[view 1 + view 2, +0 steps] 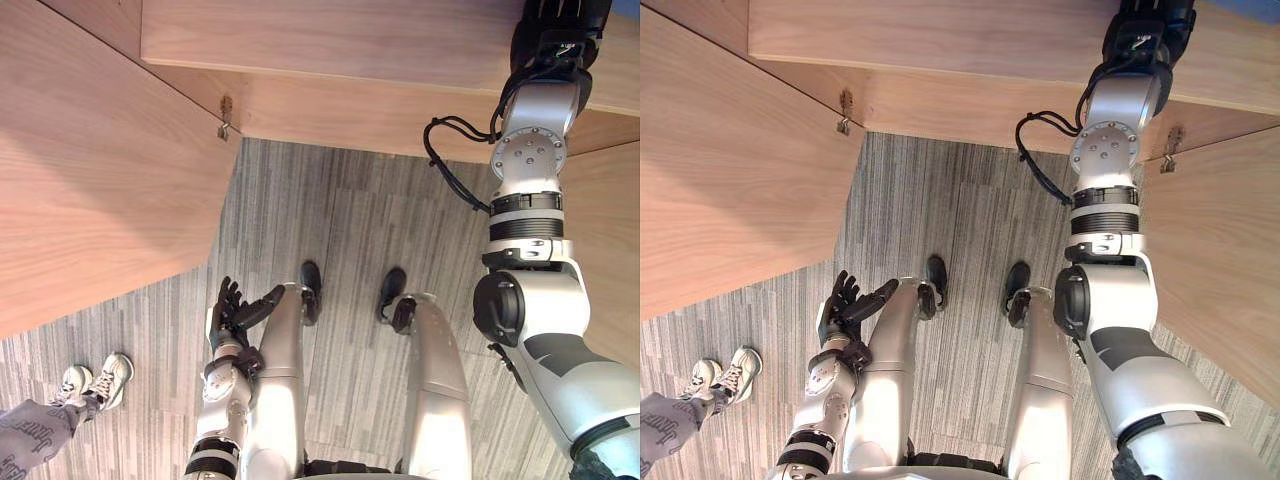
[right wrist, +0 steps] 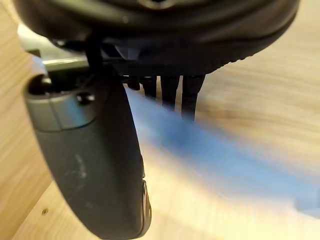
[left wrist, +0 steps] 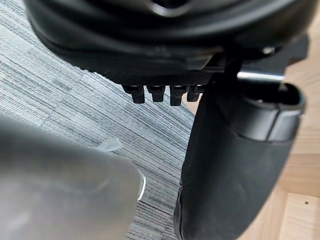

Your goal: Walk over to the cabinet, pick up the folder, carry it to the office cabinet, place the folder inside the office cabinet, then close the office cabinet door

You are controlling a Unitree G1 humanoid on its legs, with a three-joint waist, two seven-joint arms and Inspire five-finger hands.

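Note:
The blue folder (image 2: 215, 150) lies as a blurred blue band on the light wood inside the office cabinet (image 1: 330, 50). My right hand (image 1: 1150, 25) reaches up into the cabinet at the top right. Its fingers (image 2: 192, 95) are straight with their tips at the folder, and the thumb (image 2: 95, 165) stands apart beside it. A sliver of blue (image 1: 1250, 5) shows next to that hand. My left hand (image 1: 232, 312) hangs low by my side over the carpet with its fingers (image 3: 165, 92) relaxed and nothing in it.
The cabinet's left door (image 1: 100, 170) stands swung open, with a metal hinge (image 1: 226, 115) at its inner edge. The right door (image 1: 1220, 260) is open too. Grey striped carpet (image 1: 340, 220) lies between them. A person's white shoes (image 1: 95, 380) stand at the lower left.

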